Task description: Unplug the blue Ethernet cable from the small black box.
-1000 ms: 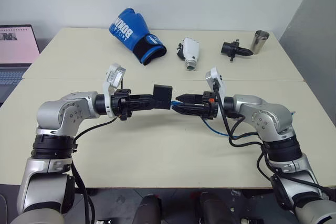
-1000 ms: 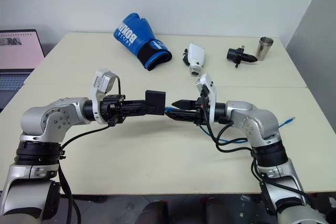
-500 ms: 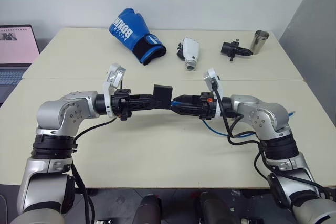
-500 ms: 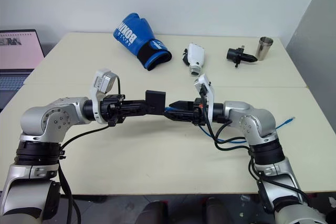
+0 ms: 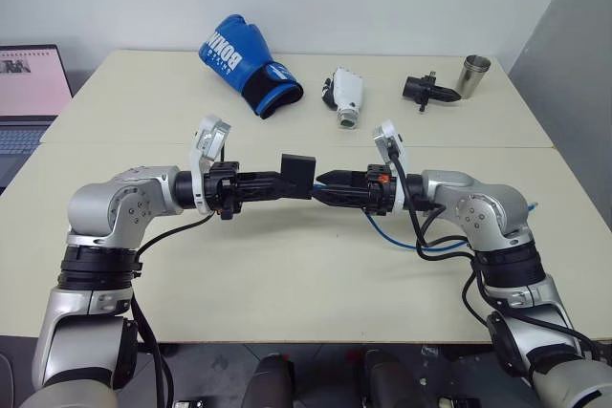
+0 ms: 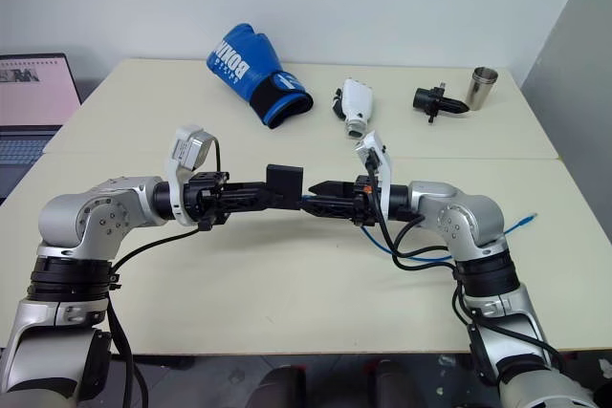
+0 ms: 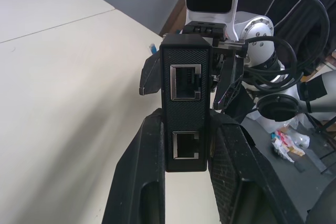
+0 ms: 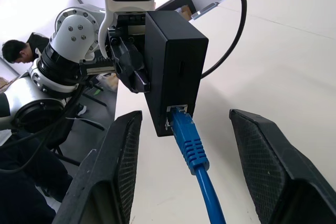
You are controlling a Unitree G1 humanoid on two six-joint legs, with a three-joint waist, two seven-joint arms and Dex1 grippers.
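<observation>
At the far left 1 laptop (image 5: 27, 93) is sitting with its pink screen lit, any writing on it too small to read. Next along the back of the table (image 5: 287, 265), 1 blue boxing glove (image 5: 244, 64) is lying with white lettering that is partly readable as "BOXIN". The left gripper (image 5: 287, 182) is clamping its 2 fingers tight on the small black box (image 5: 297, 175), holding it up over the table's middle; the left wrist view is showing 2 empty ports on the box's near face. The blue Ethernet cable (image 8: 191, 148) is sitting plugged into the box's far side, running between the right gripper (image 5: 323, 183), whose 2 fingers are standing apart on either side of the plug without touching it. Behind are lying 1 white device (image 5: 344, 95), 1 black pronged gadget (image 5: 426, 89) and 1 steel cup (image 5: 471, 74)
</observation>
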